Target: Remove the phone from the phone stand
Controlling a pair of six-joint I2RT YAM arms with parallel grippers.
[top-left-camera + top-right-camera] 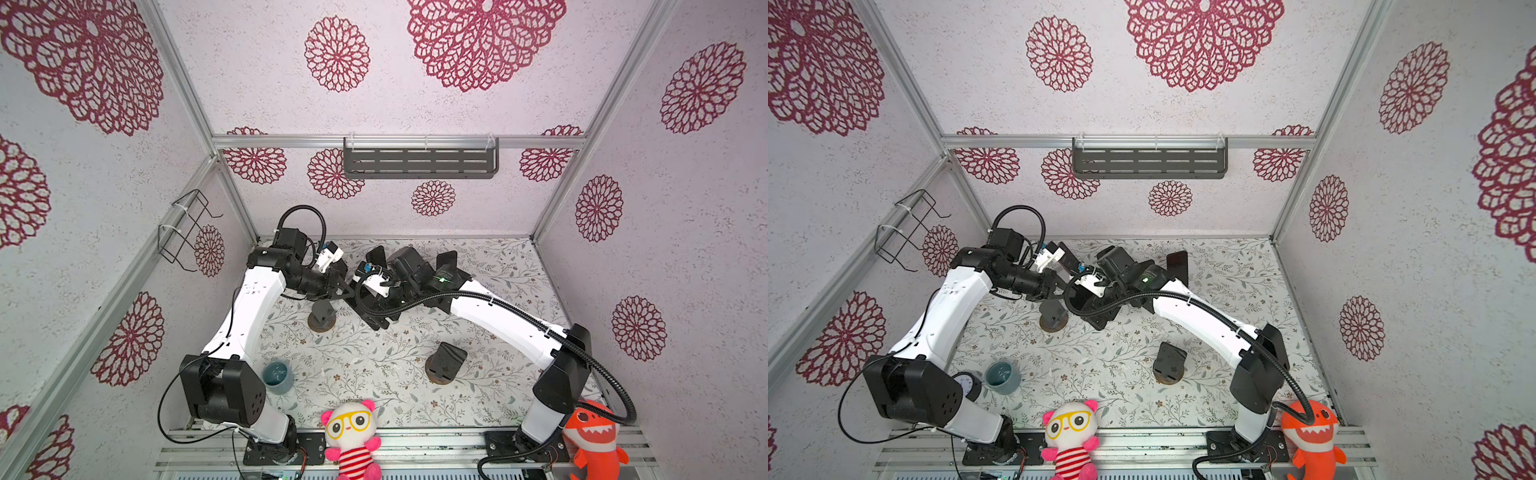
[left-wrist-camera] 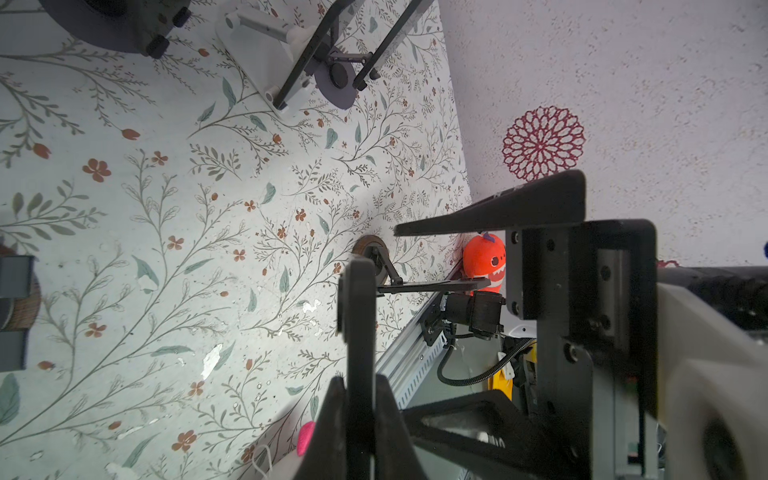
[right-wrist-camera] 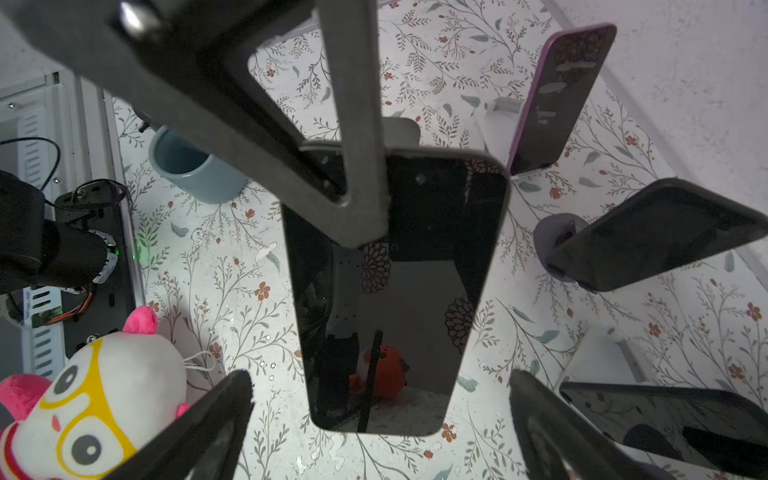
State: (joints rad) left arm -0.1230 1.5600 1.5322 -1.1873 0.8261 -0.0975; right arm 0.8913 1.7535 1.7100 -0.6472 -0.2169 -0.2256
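Your left gripper is clamped on the phone near one end. The phone's long axis runs from that grip into the gap between the wide-open fingers of your right gripper, which straddle the far end without touching (so the right arm looks best placed to take it). The phone hangs over the flowered table, seemingly clear of the stand, though other phones crowd just beside it.

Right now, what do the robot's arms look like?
The left arm and right arm wear smooth white shells with black joints. A ribbed black cable runs along the right one, beside a small green light. Their fingers are black open triangles.
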